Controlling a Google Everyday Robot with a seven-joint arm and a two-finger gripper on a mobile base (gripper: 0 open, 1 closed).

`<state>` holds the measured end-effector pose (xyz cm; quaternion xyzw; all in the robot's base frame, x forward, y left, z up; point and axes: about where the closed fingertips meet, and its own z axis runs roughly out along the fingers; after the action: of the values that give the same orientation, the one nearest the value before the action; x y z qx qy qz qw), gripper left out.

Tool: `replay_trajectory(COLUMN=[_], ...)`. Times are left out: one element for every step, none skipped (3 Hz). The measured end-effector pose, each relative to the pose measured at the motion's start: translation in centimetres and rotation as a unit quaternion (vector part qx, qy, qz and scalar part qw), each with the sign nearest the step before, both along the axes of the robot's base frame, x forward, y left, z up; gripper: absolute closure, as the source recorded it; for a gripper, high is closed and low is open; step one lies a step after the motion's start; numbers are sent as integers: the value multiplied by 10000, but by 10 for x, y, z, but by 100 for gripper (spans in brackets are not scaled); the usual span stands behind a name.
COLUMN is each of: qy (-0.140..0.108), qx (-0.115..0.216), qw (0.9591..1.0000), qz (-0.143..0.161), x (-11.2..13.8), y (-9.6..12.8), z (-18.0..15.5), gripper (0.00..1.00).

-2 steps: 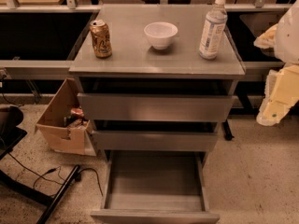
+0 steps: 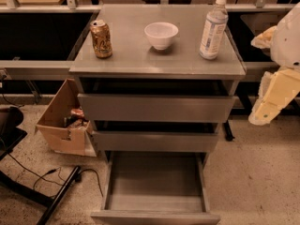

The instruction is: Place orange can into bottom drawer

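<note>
The orange can (image 2: 101, 39) stands upright on the left side of the grey cabinet top (image 2: 154, 60). The bottom drawer (image 2: 154, 205) is pulled far out at the foot of the cabinet, and its tray holds nothing. My gripper (image 2: 274, 100) hangs to the right of the cabinet, higher than its top, far from the can and holding nothing that shows. Its pale cream parts point down and to the left.
A white bowl (image 2: 161, 34) sits mid-top and a clear bottle with a white cap (image 2: 213, 29) at the right. The top drawer (image 2: 157, 108) and middle drawer (image 2: 154, 141) are slightly out. A cardboard box (image 2: 63, 121) and cables (image 2: 51, 177) lie on the floor at the left.
</note>
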<state>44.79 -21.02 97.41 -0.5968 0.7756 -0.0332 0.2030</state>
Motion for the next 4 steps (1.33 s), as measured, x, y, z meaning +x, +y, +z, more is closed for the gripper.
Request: replay_trajectory(qy=[-186,-723,-1183,-1182], qx=[1036,3001,4175,4300], qw=[9944,9490,8972,8911], qz=[124,636,826,834], x=[35,129,173,176], y=[31,121,172,179], z=[-32,-35,-3,0], gripper=[0,0,0,0])
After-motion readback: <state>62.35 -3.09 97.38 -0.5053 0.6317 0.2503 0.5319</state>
